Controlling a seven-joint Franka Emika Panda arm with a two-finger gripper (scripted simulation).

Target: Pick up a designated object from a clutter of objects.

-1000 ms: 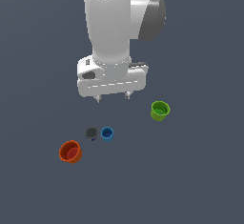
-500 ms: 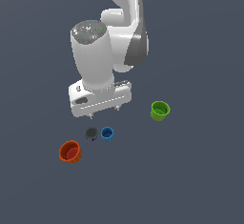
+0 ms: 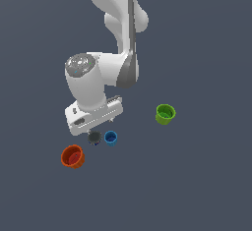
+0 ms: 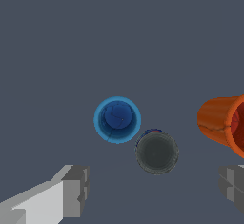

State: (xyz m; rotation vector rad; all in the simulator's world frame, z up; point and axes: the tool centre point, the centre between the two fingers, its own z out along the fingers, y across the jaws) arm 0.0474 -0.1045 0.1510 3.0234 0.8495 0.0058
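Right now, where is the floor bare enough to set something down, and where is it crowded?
Bare: the wide stretch between the small bright blue cup and the green cup, and all the floor beyond the green cup. Crowded: the dark grey-topped can sits right beside the blue cup, with the orange-red cup close by.

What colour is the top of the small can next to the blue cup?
Dark grey top on the can; clearest in the wrist view.

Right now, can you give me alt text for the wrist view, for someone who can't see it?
A small dark grey-topped can sits on a plain grey floor between the two open fingers of the tool. A bright blue cup stands close beside the can, and an orange-red cup lies partly cut off at the picture's edge.
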